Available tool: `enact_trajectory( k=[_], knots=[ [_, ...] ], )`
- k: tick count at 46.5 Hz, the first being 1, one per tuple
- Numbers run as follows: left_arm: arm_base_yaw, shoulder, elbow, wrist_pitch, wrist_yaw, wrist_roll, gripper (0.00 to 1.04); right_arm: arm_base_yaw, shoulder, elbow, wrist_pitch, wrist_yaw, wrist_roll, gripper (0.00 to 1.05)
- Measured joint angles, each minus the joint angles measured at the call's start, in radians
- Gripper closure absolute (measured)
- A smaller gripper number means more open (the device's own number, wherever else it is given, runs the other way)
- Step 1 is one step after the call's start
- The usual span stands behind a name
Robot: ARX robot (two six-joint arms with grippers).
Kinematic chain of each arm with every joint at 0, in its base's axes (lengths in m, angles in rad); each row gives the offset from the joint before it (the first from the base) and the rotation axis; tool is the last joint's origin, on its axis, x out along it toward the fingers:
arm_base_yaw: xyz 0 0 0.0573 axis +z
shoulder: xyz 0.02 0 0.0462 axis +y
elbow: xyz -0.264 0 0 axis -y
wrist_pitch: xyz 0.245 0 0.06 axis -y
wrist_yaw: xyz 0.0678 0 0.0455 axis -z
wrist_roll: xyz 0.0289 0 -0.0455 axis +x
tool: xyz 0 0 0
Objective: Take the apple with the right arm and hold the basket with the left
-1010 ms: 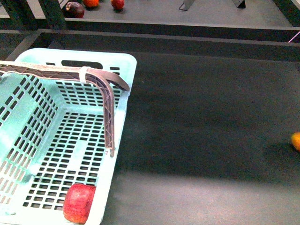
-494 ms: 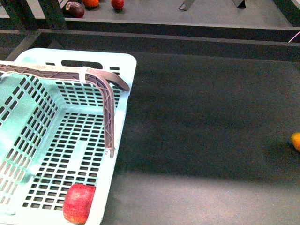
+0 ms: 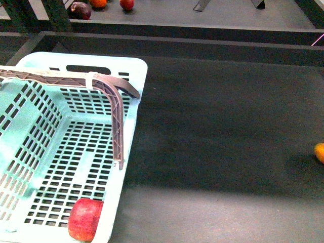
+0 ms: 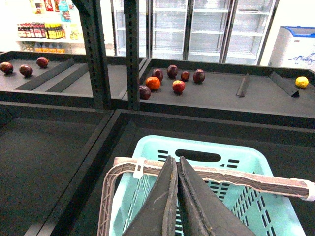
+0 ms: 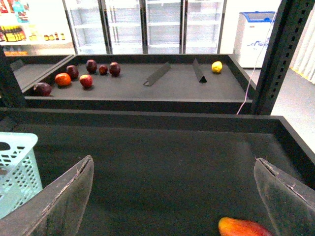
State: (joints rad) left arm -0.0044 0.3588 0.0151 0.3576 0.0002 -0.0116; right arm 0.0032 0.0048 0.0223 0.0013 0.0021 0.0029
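Observation:
The red apple (image 3: pixel 85 218) lies in the near corner of the mint-green basket (image 3: pixel 132 109), against its right wall. The grey-brown handle (image 3: pixel 117 119) bends over the basket, with a white tie (image 3: pixel 90 80) on it. Neither gripper shows in the front view. In the left wrist view my left gripper (image 4: pixel 174 160) is shut, its tips lying over the handle (image 4: pixel 241 178) above the basket (image 4: pixel 216 145). My right gripper (image 5: pixel 173 161) is open over the dark tray floor, away from the basket (image 5: pixel 15 167). An orange-red fruit (image 5: pixel 243 228) lies close to one of its fingers.
An orange fruit (image 3: pixel 319 152) sits at the tray's right edge. A raised dark lip (image 3: pixel 177 45) separates this tray from the far one, which holds a purple fruit (image 3: pixel 80 9), an orange one (image 3: pixel 98 3) and a red one (image 3: pixel 127 4). A metal post (image 4: pixel 96 49) stands left.

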Motion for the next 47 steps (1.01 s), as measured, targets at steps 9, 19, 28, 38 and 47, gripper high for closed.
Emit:
enact_trajectory(
  k=[9, 19, 28, 38, 47],
  knots=[
    [0.000, -0.075, 0.000, -0.073, 0.000, 0.000, 1.01, 0.000, 0.000, 0.000, 0.000, 0.000, 0.000, 0.09],
    [0.000, -0.151, 0.000, -0.149, 0.000, 0.000, 1.01, 0.000, 0.000, 0.000, 0.000, 0.000, 0.000, 0.09],
    [0.000, -0.274, 0.000, -0.306, 0.000, 0.000, 1.01, 0.000, 0.000, 0.000, 0.000, 0.000, 0.000, 0.09],
    [0.000, -0.352, 0.000, -0.355, 0.000, 0.001, 1.01, 0.000, 0.000, 0.000, 0.000, 0.000, 0.000, 0.09],
    [0.000, -0.352, 0.000, -0.356, 0.000, 0.001, 1.01, 0.000, 0.000, 0.000, 0.000, 0.000, 0.000, 0.09]
  ],
)
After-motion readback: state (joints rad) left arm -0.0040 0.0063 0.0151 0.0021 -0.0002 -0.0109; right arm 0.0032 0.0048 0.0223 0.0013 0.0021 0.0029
